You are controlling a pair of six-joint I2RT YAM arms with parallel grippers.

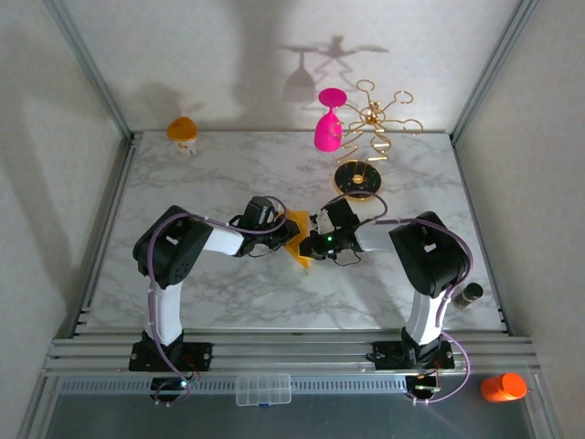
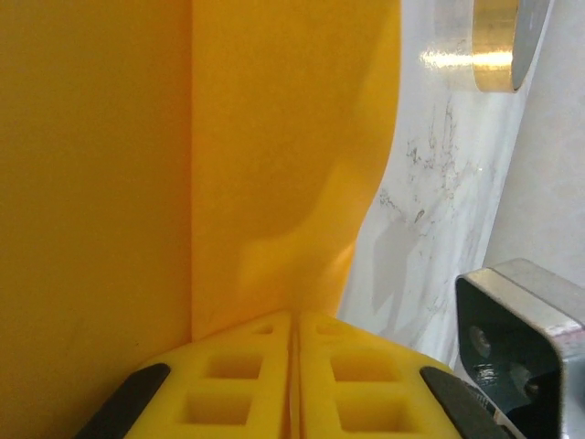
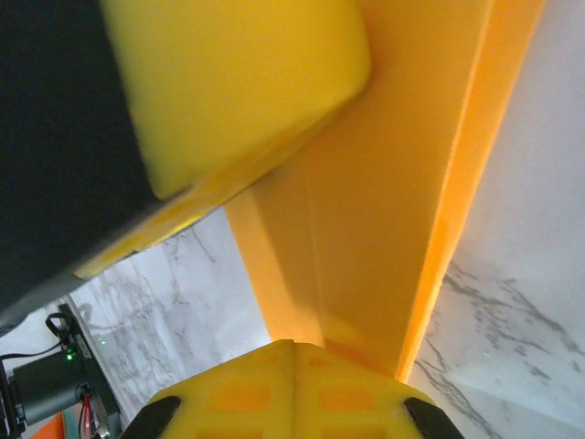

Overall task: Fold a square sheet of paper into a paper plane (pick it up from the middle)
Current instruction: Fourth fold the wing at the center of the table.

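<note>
Left end effector [image 2: 292,366] and right end effector [image 3: 294,384] both pinch the paper [image 1: 298,249] between them; crease runs straight ahead of each.

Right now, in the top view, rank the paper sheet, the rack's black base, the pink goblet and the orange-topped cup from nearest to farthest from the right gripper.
From the right gripper:
1. paper sheet, clamped in it, just to its left.
2. rack's black base, behind it, slightly right.
3. pink goblet, farther back, near the table's far edge.
4. orange-topped cup, far back-left corner.
</note>
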